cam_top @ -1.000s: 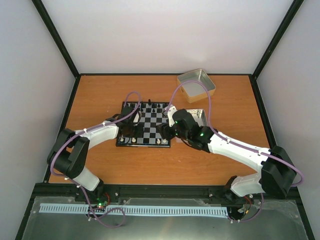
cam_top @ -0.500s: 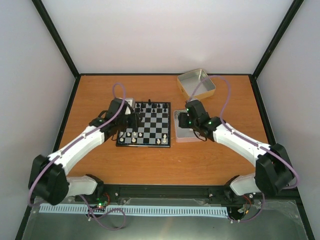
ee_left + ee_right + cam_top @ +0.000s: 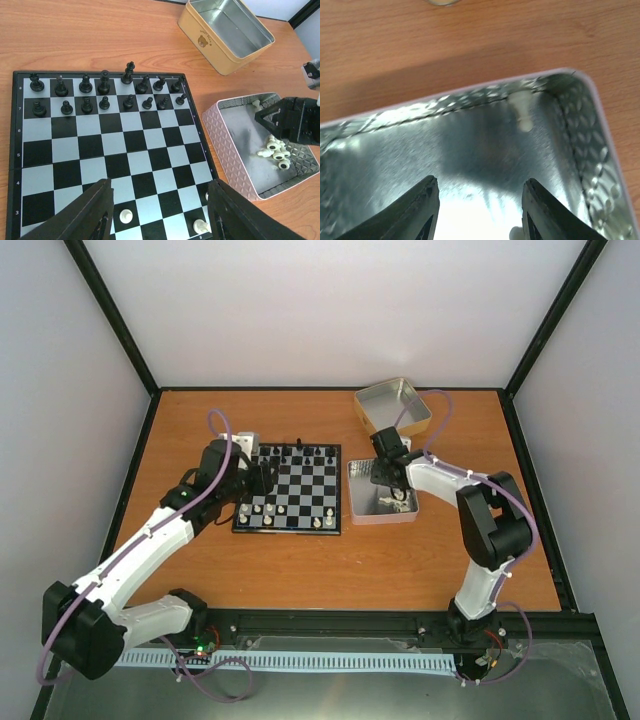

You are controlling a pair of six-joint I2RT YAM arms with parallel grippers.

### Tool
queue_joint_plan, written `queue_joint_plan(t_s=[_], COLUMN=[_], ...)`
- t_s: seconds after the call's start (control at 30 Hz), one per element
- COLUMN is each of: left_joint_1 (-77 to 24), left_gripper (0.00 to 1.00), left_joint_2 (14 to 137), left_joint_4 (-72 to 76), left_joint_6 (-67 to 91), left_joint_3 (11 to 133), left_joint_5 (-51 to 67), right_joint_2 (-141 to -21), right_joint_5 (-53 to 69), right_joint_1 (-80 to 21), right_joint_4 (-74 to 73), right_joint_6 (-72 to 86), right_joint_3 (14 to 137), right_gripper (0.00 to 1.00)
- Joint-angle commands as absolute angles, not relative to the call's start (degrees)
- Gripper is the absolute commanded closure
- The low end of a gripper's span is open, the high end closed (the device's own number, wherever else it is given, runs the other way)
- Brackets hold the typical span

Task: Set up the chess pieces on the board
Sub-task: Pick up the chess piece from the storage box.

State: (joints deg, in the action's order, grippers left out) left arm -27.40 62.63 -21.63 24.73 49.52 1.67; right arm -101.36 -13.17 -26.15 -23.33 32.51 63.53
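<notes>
The board (image 3: pixel 300 485) (image 3: pixel 141 163) lies left of centre, with black pieces (image 3: pixel 104 82) in its two far rows. A few cream-white chess pieces (image 3: pixel 262 510) (image 3: pixel 125 216) stand on its near rows. More white pieces (image 3: pixel 276 150) lie in a pink-sided tin (image 3: pixel 380 519) (image 3: pixel 226 146) right of the board. My left gripper (image 3: pixel 260 481) (image 3: pixel 160 200) hovers open over the board's near left part, holding nothing. My right gripper (image 3: pixel 392 494) (image 3: pixel 480 200) is open inside the tin (image 3: pixel 445 107). One white piece (image 3: pixel 522 112) lies in the far corner and another (image 3: pixel 516 233) lies by the right finger.
A second, yellow-sided metal tin (image 3: pixel 393 406) (image 3: pixel 230 35) stands empty at the back, right of the board. Black frame posts and white walls enclose the wooden table (image 3: pixel 300 560).
My right arm has swung from the board's near right edge over to the pink tin and lowered into it, jaws narrowing. My left gripper has opened and drawn back slightly at the board's left side.
</notes>
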Motion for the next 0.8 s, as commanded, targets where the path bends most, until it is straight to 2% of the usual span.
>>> queue_joint_plan(t_s=[0.0, 0.3, 0.67, 0.77], left_joint_1=[-27.6, -27.6, -27.6, -27.6], left_gripper=[0.47, 0.47, 0.47, 0.47], left_joint_2=[63.1, 64.6, 67.1, 67.2], left_joint_4=[-21.2, -20.7, -21.2, -21.2], left_joint_6=[23.4, 23.5, 23.5, 23.5], left_joint_3=[49.4, 49.9, 50.0, 49.9], left_joint_5=[1.0, 2.1, 1.7, 1.5], right_joint_2=[-104.4, -109.1, -113.5, -114.1], right_joint_5=[-18.1, -15.9, -16.1, -16.3], right_joint_1=[-24.0, -21.8, -20.2, -19.9], right_joint_4=[-23.3, -21.4, -20.3, -19.9], right_joint_6=[33.8, 31.2, 27.4, 26.9], right_joint_3=[66.0, 67.0, 68.8, 68.6], right_gripper=[0.53, 0.51, 0.61, 0.67])
